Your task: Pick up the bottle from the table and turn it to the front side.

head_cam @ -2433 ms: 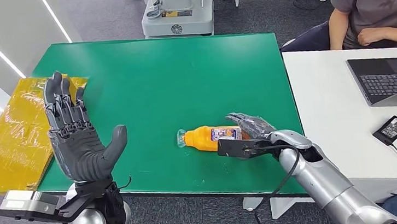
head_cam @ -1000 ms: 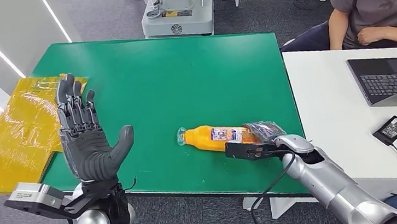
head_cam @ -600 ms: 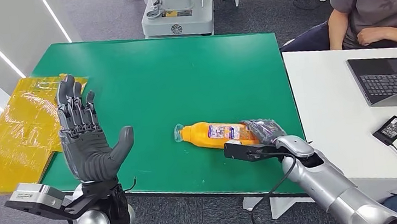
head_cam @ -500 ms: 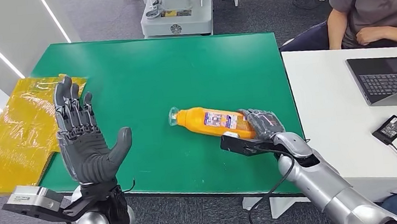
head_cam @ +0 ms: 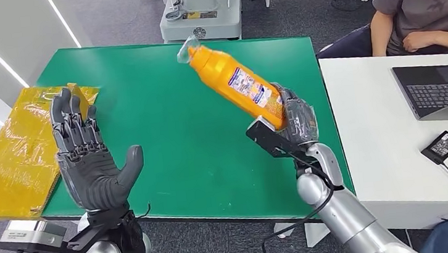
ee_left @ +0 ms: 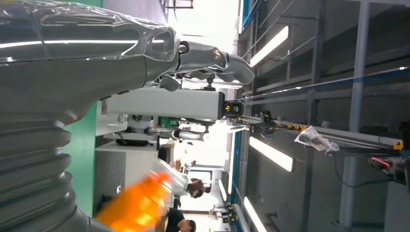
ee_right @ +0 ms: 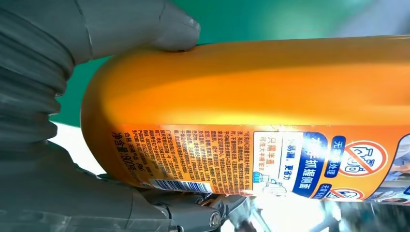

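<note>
One right hand [head_cam: 295, 122] gripping tilted bottle [head_cam: 236, 83]

Head view bright, evenly lit, sharp, soft shadow under right hand [head_cam: 295, 122] on table [head_cam: 162, 89], left wrist view blown-out backlight, ceiling strips glaring, bottle [ee_left: 140, 205] blurred orange, right wrist view close, label sharp, background defocused

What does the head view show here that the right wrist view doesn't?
Head view alone: the open left hand raised over the green table, the yellow sheet, the bottle's cap end tilted up and away, a seated person and a laptop.
Right wrist view alone: the label's barcode and fine print.
Both: the right hand gripping the orange bottle near its base.
</note>
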